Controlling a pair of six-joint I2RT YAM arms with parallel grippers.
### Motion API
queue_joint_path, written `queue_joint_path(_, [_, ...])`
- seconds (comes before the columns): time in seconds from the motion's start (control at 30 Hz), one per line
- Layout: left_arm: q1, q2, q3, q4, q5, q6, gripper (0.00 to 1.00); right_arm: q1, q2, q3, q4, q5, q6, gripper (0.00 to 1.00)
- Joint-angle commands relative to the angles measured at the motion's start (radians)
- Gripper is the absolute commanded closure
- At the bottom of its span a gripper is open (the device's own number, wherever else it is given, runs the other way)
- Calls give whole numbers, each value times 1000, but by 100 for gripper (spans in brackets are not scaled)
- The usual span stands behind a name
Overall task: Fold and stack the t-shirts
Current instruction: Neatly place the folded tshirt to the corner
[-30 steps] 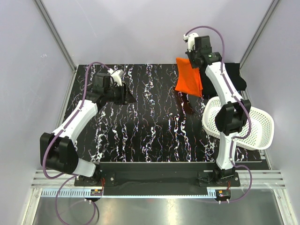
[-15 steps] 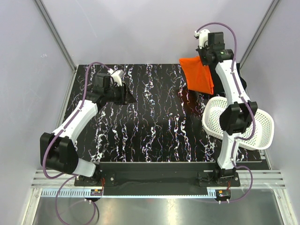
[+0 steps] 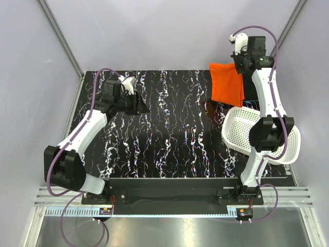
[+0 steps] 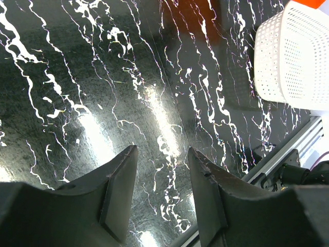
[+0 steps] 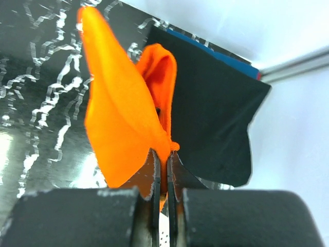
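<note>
Below the right hand (image 5: 163, 160), pinched, hangs the orange t-shirt (image 5: 118, 118).

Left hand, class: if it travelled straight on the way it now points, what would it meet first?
Most likely the black marbled table: nothing shows between the open fingers of the left hand. The white basket sits off to one side, though depth is hard to judge.

Your overhead view is evenly bright and sharp, with only soft shadows. Left wrist gives you hard glare streaks on the glossy table (image 4: 61, 67), and the left gripper (image 4: 162, 152) up close is dark and soft. Right wrist: orange t-shirt (image 5: 118, 118) crisp, white wall (image 5: 231, 25) blown out.
</note>
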Motion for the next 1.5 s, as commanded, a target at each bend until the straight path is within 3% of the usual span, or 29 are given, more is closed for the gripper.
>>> queue_joint_path(0.0, [2, -13, 1, 39, 29, 0, 51, -63, -72, 6, 46, -73, -47, 100])
queue_joint_path(0.63, [3, 10, 4, 40, 46, -9, 50, -209, 26, 116, 59, -263, -168, 100])
queue_joint_path(0.77, [5, 2, 2, 40, 47, -1, 50, -234, 110, 199, 56, -337, -197, 100])
queue_joint_path(1.2, [10, 14, 10, 36, 24, 10, 48, -292, 455, 531, 88, -366, -118, 100])
queue_joint_path(1.3, [13, 14, 12, 34, 31, 10, 48, -295, 517, 583, 121, -331, -99, 96])
queue_joint_path(1.47, [14, 7, 10, 34, 23, 13, 48, -309, 590, 600, 288, -245, -32, 81])
